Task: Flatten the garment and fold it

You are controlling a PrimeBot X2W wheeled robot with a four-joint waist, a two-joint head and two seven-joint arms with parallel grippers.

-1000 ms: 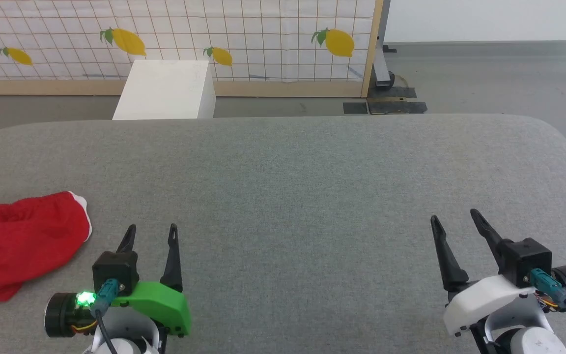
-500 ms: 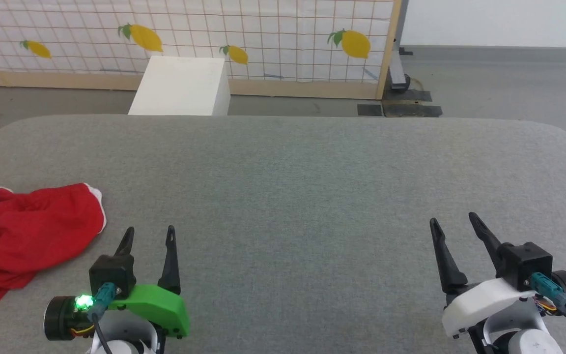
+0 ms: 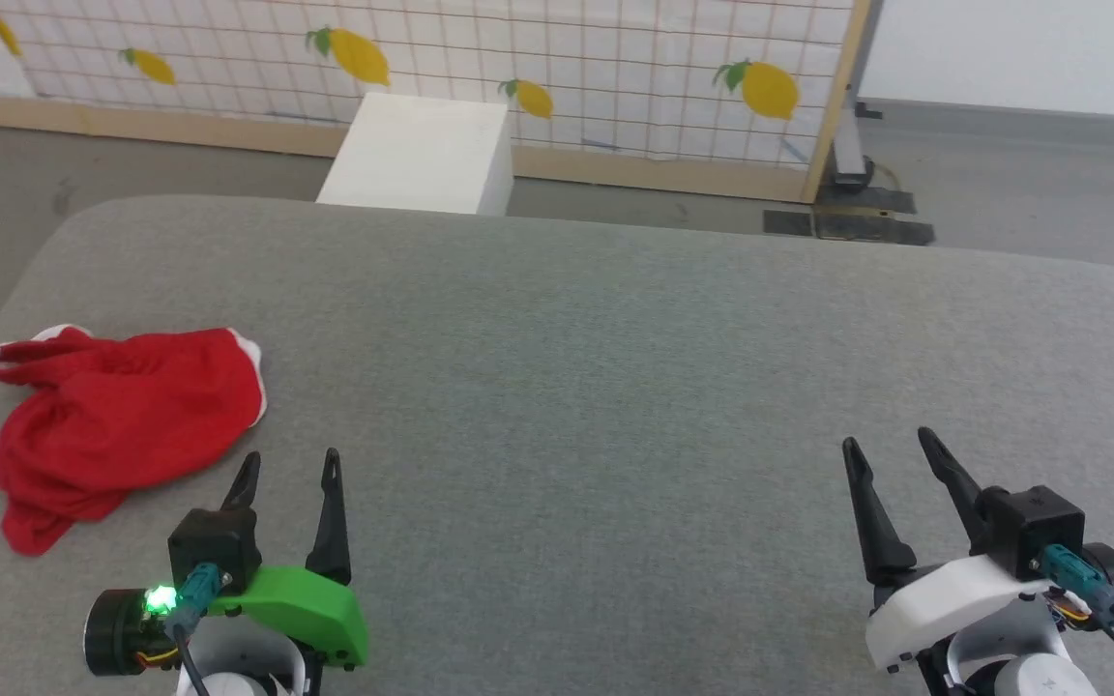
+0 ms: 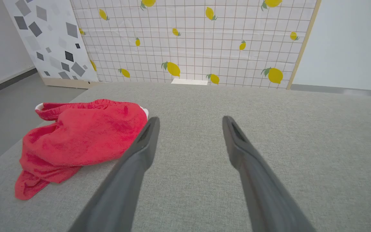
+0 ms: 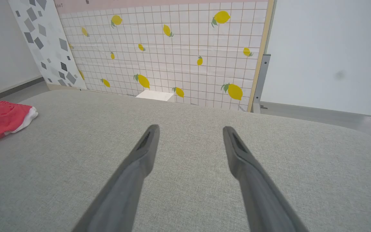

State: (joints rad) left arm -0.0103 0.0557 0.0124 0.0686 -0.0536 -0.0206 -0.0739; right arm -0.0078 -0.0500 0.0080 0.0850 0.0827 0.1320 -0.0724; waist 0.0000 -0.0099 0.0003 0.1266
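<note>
1. My left gripper (image 3: 291, 454) has its jaws apart, fingers pointing across the grey tabletop (image 3: 615, 338) from its near edge, toward the far edge.
2. My right gripper (image 3: 886, 438) is also spread wide, by the near right corner.
3. The garment (image 3: 122, 406) lies crumpled at the tabletop's left edge, just beside the left fingertips.

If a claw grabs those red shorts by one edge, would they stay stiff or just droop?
Probably droop: the red shorts lie crumpled in soft folds, so they look floppy. The fabric looks thin, so likely light. Pushed across the grey fabric surface, they would probably bunch up rather than slide.
</note>
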